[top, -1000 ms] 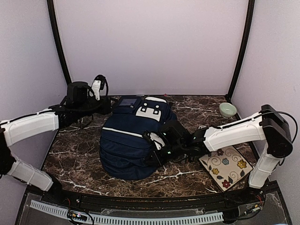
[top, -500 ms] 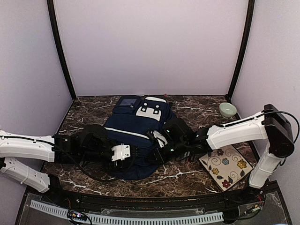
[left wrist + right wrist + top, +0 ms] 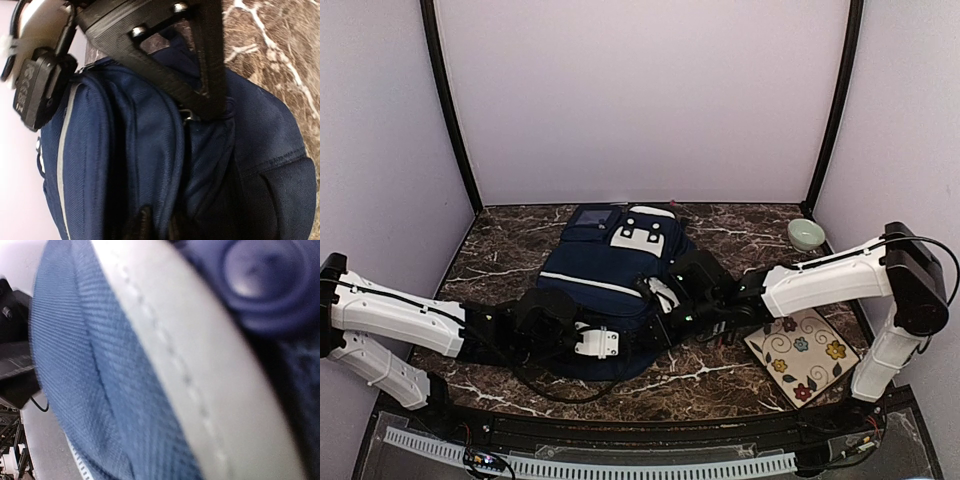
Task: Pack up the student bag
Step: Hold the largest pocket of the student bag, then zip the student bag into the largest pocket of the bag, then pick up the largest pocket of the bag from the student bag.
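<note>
- Left gripper [image 3: 620,338]: jaws set narrow at the student bag's [image 3: 600,265] near edge, by the zip pull [image 3: 187,114]; grip cannot be determined.
- Right gripper [image 3: 665,312]: just beyond, fully closed against the bag's flank, apparently steadying it.
- The bag lies flat, stretching away from both.

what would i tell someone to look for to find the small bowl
On the marble table, look past the blue bag to the far right corner. The bowl sits there alone: small, round and pale green, unlike the flat flowered mat nearer the front.
</note>
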`<state>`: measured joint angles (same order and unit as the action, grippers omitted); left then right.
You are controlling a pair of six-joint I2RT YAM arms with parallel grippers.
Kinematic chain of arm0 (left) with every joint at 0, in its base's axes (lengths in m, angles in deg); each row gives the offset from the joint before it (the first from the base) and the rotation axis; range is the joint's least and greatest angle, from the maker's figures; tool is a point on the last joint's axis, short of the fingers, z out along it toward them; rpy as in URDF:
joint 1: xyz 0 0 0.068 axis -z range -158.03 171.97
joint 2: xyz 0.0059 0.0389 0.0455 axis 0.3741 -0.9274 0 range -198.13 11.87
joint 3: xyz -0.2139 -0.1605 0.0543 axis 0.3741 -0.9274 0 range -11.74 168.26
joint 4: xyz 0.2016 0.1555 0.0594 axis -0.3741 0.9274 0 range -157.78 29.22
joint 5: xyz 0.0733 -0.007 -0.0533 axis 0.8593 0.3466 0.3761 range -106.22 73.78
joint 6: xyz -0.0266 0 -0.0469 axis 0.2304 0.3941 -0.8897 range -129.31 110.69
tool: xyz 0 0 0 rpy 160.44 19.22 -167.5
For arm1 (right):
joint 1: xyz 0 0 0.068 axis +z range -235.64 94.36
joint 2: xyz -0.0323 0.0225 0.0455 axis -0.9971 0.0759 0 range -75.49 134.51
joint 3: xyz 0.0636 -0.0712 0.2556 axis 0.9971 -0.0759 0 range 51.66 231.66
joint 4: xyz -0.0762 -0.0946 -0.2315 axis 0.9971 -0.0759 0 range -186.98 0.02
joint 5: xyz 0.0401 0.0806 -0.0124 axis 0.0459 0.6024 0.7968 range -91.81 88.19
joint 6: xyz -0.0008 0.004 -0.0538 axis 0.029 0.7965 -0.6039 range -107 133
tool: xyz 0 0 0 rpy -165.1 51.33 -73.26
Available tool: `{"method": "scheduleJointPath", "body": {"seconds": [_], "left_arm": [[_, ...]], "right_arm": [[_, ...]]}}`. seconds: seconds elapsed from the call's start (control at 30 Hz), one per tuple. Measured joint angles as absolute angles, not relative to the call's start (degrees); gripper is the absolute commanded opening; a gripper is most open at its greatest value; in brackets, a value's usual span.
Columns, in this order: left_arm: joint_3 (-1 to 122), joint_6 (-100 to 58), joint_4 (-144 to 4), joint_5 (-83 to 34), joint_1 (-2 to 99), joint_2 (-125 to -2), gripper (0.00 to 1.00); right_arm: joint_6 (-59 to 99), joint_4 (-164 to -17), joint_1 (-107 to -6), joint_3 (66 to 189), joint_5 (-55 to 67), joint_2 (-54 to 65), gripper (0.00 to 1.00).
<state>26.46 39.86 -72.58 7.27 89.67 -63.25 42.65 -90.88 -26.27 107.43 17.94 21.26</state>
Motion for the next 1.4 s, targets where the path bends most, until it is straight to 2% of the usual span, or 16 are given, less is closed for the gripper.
{"method": "scheduleJointPath", "body": {"seconds": [0.23,0.53,0.73,0.87,0.9,1.0,1.13,1.2,1.4], "left_arm": [[26.1,41.3,-74.1,8.4,90.0,-62.2,0.00],[25.6,38.3,-69.6,3.4,89.5,-57.6,0.00],[25.6,37.1,-65.4,1.7,89.6,-55.4,0.00],[25.6,36.8,-64.8,1.8,90.4,-55.4,0.00],[25.6,36.8,-64.8,1.8,90.4,-55.4,0.00],[25.6,36.5,-64.9,2.0,90.5,-55.3,0.00],[24.4,36.2,-65.8,2.1,90.5,-54.4,0.00],[23.9,36.0,-66.0,2.1,90.6,-53.8,0.00],[23.7,35.4,-66.0,2.2,90.7,-53.6,0.00]], "right_arm": [[42.0,-94.1,-29.3,105.3,17.9,15.9,0.00],[31.9,-102.5,-40.2,105.4,16.1,9.8,0.00],[24.5,-109.6,-48.8,116.0,6.7,16.7,0.00],[20.1,-111.6,-50.6,122.5,6.1,22.9,0.00],[18.7,-111.8,-50.4,122.8,7.5,23.0,0.04],[14.6,-111.1,-50.2,120.1,14.5,20.5,0.26],[12.3,-104.5,-49.6,107.0,27.7,10.6,0.46],[13.1,-100.1,-48.3,102.7,31.1,8.7,0.48],[14.7,-87.0,-41.4,99.0,32.4,12.9,0.42]]}}
